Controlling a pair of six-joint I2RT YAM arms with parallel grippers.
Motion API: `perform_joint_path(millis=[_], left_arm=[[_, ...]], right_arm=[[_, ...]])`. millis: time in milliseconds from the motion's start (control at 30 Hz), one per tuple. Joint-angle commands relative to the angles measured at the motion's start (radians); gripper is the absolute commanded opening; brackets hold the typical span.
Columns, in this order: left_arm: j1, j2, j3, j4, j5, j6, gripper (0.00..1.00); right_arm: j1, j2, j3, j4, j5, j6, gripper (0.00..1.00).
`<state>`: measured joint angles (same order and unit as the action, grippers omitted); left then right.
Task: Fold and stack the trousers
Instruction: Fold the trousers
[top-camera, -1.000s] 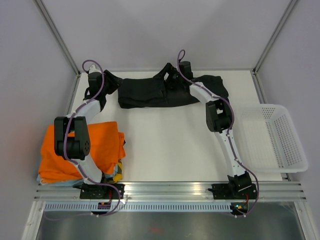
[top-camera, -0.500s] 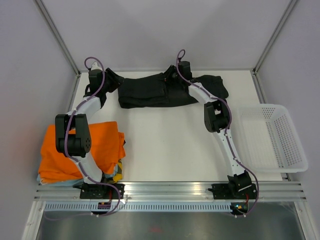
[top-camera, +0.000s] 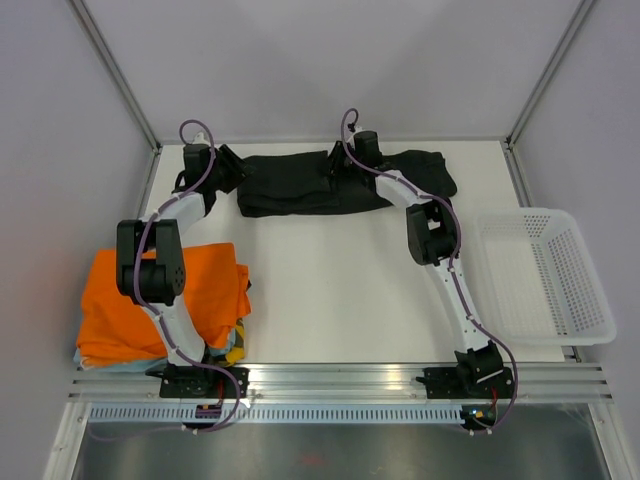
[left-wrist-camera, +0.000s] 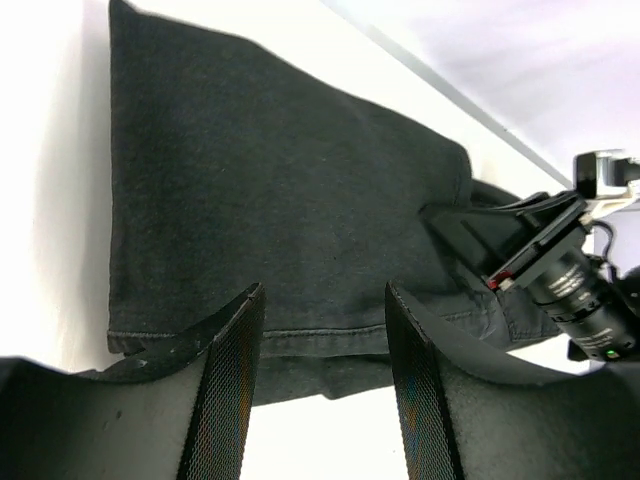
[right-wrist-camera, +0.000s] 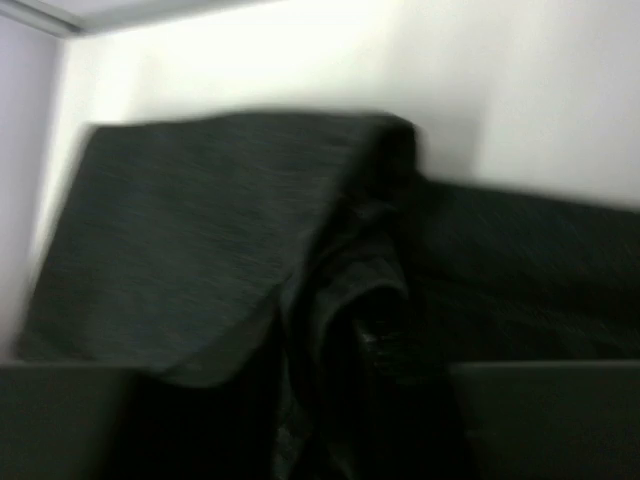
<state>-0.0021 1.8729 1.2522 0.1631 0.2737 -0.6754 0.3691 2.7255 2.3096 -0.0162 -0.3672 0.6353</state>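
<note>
Overhead, you see the trousers (top-camera: 290, 190) folded into a black band along the tabletop's (top-camera: 330, 290) far edge. The left gripper (top-camera: 228, 164) sits at their left end, the right gripper (top-camera: 336, 165) over the middle. Your left wrist view adds detail: the gripper is released, fingers (left-wrist-camera: 225, 400) spread, stitched hem flat between them. Right wrist view is blurred: fingers (right-wrist-camera: 540, 420) slightly apart, bunched fold between.

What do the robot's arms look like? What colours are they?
The left arm and right arm are both white tubes with chunky black joints and black bases. A thin purple cable loops along each one. The left gripper has two black fingers with bumpy, mesh-patterned pads.
</note>
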Motion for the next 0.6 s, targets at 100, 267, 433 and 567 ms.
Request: perform_joint_path(millis=[100,267,433,567], left_arm=[[-0.041,0.023,0.078,-0.085,-0.022,0.068,0.57],[-0.107,0.014,0.128,-0.195,-0.060,0.134,0.59],[-0.203,0.035,0.223,-0.267,-0.140,0.120,0.60],[-0.248,0.090,0.266,-0.221,-0.142,0.054,0.61]], right_arm=[[0.001,-0.096,-0.061,-0.198,0.204,-0.181,0.72],[-0.010,-0.171,-0.041,-0.287,0.172,-0.186,0.84],[-0.012,-0.314,-0.146,-0.304,0.105,-0.184,0.83],[-0.019,-0.418,-0.266,-0.326,0.123,-0.192,0.78]])
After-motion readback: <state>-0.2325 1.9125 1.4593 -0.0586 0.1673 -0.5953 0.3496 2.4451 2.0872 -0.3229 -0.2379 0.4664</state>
